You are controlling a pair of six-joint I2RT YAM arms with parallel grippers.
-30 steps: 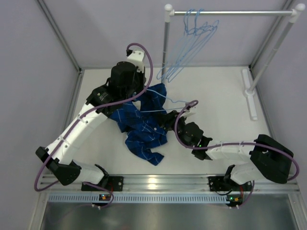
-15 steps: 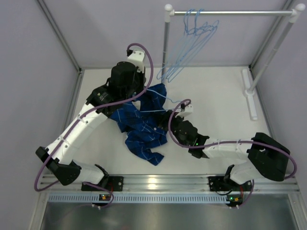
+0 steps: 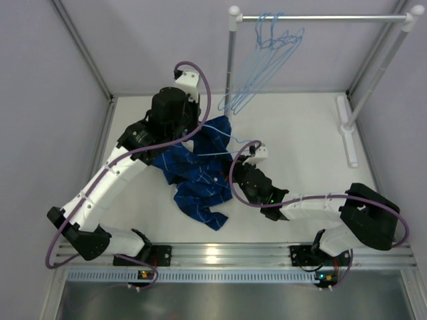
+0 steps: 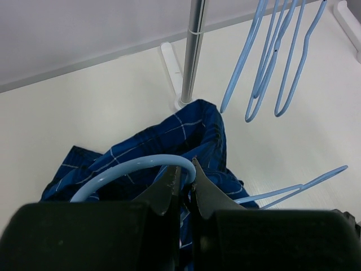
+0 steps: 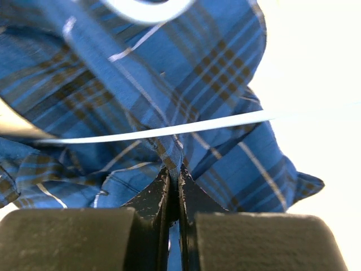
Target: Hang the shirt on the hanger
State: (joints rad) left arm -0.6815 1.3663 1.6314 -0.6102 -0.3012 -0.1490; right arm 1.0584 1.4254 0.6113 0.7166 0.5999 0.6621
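The dark blue plaid shirt lies crumpled on the white table between both arms. My left gripper is shut on the curved hook of the pale-blue wire hanger, just above the shirt. The hanger's thin arms run across the cloth toward the right. My right gripper is shut on a raised fold of the shirt, with one hanger wire crossing right in front of the pinched fold. In the top view the right gripper sits at the shirt's right edge.
A white clothes rack stands at the back, its left pole close behind the shirt and its foot at the right. Several spare pale-blue hangers dangle from the bar, seen close in the left wrist view.
My right gripper has come down onto the shirt's edge and shut on a fold of it. The left arm and the hanger have barely shifted.
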